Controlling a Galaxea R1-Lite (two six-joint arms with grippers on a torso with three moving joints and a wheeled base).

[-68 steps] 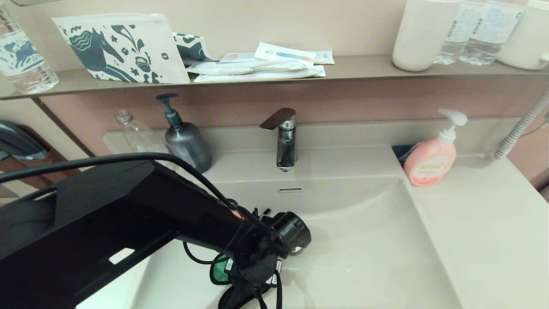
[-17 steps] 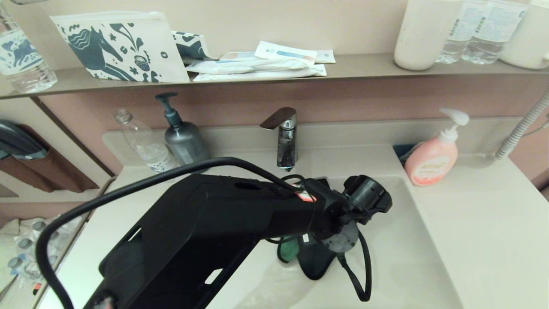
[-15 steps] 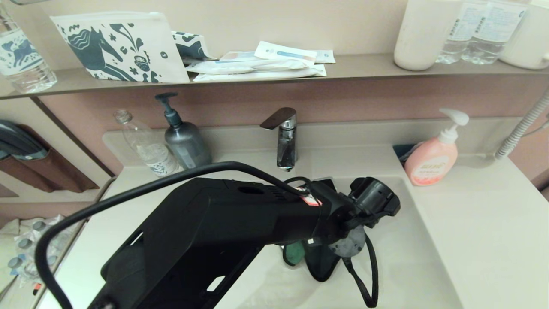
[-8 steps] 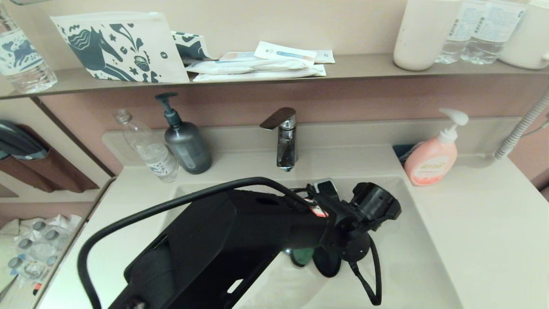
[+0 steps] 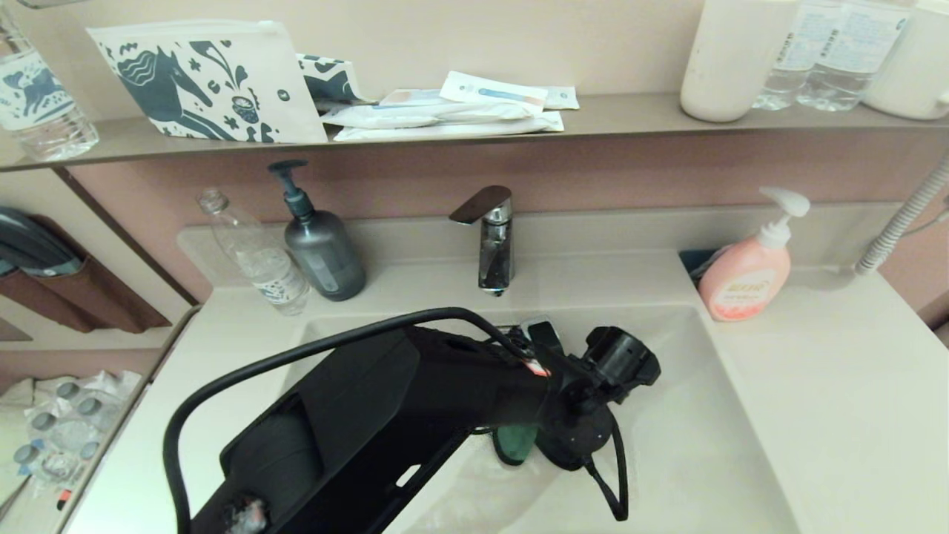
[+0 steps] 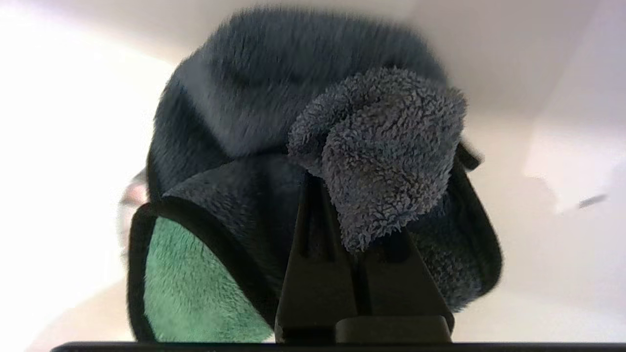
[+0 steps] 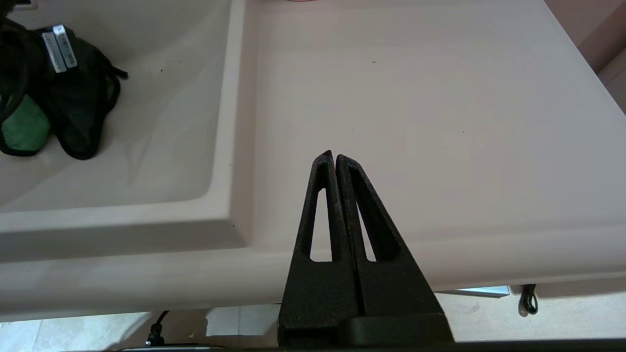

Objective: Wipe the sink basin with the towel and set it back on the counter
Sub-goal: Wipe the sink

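The towel [image 5: 514,443], dark grey with a green face, is bunched on the floor of the sink basin [image 5: 682,445] near its middle. My left gripper [image 6: 348,230] is shut on a fold of the towel [image 6: 303,112] and presses it down; in the head view the wrist hides the fingers. The towel [image 7: 19,127] also shows in the right wrist view, inside the basin [image 7: 161,146]. My right gripper [image 7: 334,155] is shut on nothing, parked over the front edge of the counter [image 7: 415,98] to the right of the basin. The arm hides the drain plug.
The chrome tap [image 5: 489,237] stands behind the basin. A grey pump bottle [image 5: 322,252] and a clear plastic bottle [image 5: 256,256] are at the back left. A pink soap dispenser [image 5: 745,278] sits on the counter [image 5: 838,386] at the back right, beside a hose [image 5: 901,222].
The left arm dragged the towel from the basin's front left toward the middle right, then in the last half second drew back slightly to the left. The grip has held throughout.
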